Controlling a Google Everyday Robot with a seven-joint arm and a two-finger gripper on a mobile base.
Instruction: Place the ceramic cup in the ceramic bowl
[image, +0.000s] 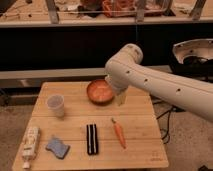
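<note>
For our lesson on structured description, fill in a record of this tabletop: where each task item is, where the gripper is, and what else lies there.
ceramic cup: upright on the left side of the table, apart from the bowl, not held
ceramic bowl: back centre of the table, no cup in it
gripper: pointing down beside the bowl's right rim, far from the cup
other items: carrot, black bar, blue sponge, white bottle lying on its side
task state: cup not yet in the bowl
</note>
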